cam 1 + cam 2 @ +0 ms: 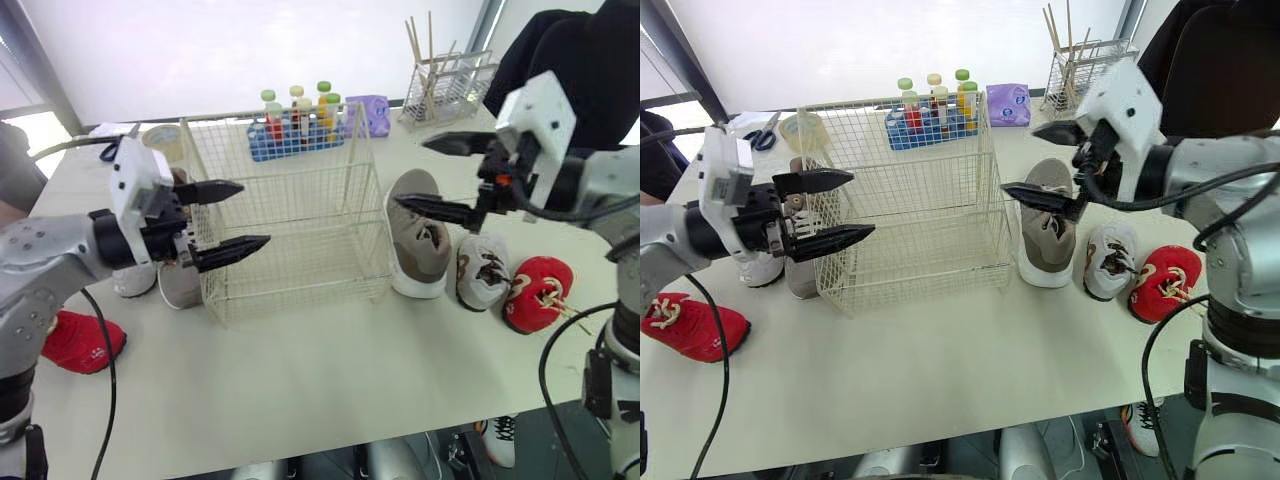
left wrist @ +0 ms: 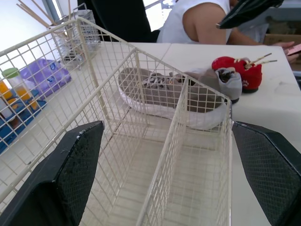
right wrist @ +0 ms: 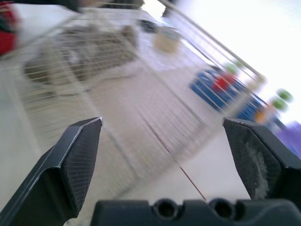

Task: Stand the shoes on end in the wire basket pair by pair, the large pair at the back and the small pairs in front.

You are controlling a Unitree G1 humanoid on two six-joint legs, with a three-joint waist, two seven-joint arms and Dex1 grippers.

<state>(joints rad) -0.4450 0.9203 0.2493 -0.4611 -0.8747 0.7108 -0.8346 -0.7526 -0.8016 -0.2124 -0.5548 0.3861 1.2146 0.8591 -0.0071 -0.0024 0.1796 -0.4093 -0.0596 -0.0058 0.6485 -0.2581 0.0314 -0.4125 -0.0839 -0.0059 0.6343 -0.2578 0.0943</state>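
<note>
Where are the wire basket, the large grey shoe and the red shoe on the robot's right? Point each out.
wire basket (image 1: 300, 230): left eye view, front wall.
large grey shoe (image 1: 420, 250): left eye view, grey upper.
red shoe (image 1: 527, 310): left eye view, red upper.

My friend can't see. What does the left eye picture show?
An empty wire basket stands on a white table between the robot's open left gripper and open right gripper. To its right sit a big grey shoe, a small grey shoe and a red shoe; another red shoe lies to its left.
</note>
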